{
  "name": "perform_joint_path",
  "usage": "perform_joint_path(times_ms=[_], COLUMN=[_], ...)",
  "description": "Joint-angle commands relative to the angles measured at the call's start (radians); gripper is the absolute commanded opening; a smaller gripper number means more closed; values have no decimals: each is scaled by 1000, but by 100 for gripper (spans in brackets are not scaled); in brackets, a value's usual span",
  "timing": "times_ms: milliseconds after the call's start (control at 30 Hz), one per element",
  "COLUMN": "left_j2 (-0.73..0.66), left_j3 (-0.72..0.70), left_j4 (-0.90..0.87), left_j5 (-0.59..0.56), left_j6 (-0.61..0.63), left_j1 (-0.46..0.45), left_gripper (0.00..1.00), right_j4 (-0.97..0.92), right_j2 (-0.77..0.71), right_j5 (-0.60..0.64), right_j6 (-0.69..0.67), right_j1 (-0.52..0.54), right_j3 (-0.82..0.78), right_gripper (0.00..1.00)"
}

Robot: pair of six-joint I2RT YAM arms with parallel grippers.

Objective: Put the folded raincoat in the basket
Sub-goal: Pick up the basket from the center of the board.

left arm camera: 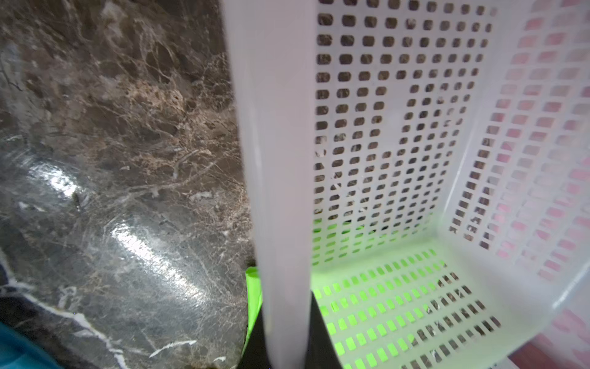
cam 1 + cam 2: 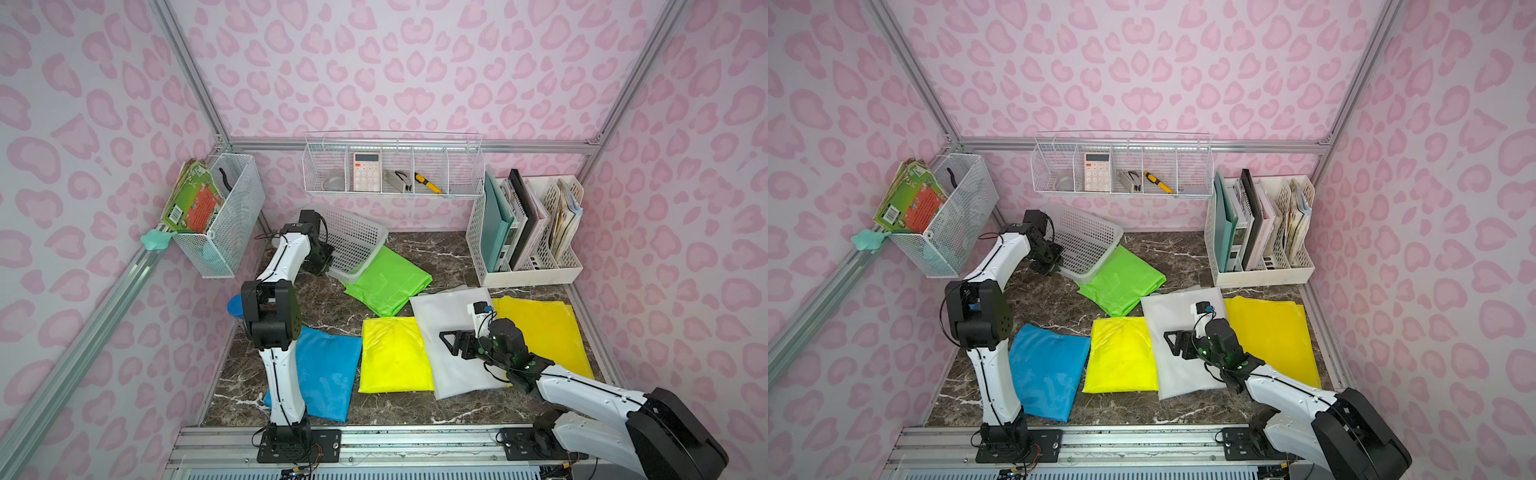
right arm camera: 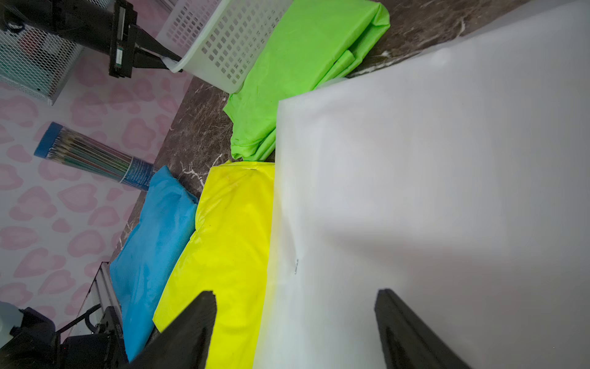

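At back left, the left gripper (image 3: 166, 60) pinches the rim of the basket (image 2: 357, 241), which sits tilted with its near corner on the green raincoat (image 2: 388, 280). Further right, the right gripper (image 3: 295, 292) hovers with its jaws spread over the white folded raincoat (image 2: 436, 307). The thin rim may slip free, and dragging the basket could rumple the green coat beneath.

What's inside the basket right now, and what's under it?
Nothing is inside the basket. Through its holes the left wrist view shows the green raincoat under one end and the marble table further along. How far the green reaches beneath is covered.
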Motion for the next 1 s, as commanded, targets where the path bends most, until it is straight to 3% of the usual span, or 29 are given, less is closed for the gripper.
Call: perform_joint_path(times_ms=[0, 133, 433, 967], left_j2=[-33, -97, -326, -473], left_j3=[-28, -87, -284, -365], left_j4=[-6, -1, 54, 103], left_j5=[47, 99, 157, 198], left_j6=[106, 137, 149, 92], left_j1=[-6, -8, -20, -21], left_gripper=[5, 0, 1, 0], right_j4=[22, 24, 36, 31], right_j2=[3, 1, -16, -13], right_j5=[-7, -12, -16, -47], right_j6=[9, 12, 28, 20], right_j1=[-2, -11, -27, -32], right_j3=[4, 2, -15, -10], right_gripper=[81, 81, 81, 79])
